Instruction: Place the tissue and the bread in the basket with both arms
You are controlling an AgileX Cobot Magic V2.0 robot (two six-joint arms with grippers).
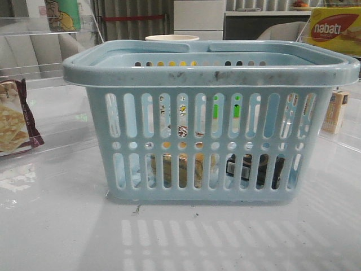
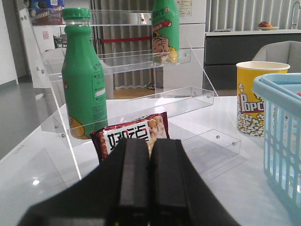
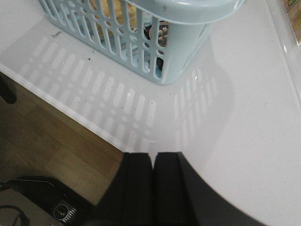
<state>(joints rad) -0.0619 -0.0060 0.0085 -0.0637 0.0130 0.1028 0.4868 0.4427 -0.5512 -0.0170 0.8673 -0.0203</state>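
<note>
The pale blue basket (image 1: 211, 68) stands in the middle of the table. Through its slots I see the golden-brown bread (image 1: 186, 169) lying on its floor at the left and the black tissue packet (image 1: 248, 169) with white markings at the right. Neither gripper shows in the front view. My left gripper (image 2: 150, 143) is shut and empty, low over the table left of the basket (image 2: 282, 141). My right gripper (image 3: 153, 155) is shut and empty, over the table's front edge, apart from the basket's corner (image 3: 188, 9).
A maroon-edged cracker packet (image 2: 136, 132) leans at a clear acrylic shelf (image 2: 155, 101) holding two green bottles (image 2: 84, 80). A yellow popcorn cup (image 2: 256, 96) stands behind the basket. A nabati box (image 1: 335, 28) and a small carton (image 1: 337, 111) are at the far right.
</note>
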